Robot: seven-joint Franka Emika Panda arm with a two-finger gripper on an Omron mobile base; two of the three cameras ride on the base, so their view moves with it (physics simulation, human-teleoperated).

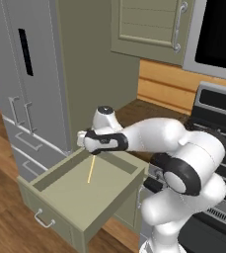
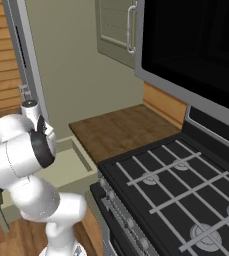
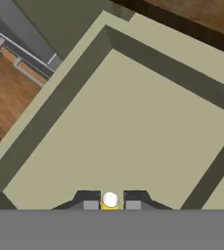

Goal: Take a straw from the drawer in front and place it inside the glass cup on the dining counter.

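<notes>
Closed gripper (image 3: 110,201) at bottom centre, pinching straw (image 3: 110,199) end-on; open drawer (image 3: 45,117) across frame, floor (image 3: 6,102) upper left.

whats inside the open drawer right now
The drawer floor looks bare. The straw hangs upright over it, pinched in the shut gripper, its lower end near the floor. The gripper hides a small strip of the floor, so that part cannot be checked.
</notes>
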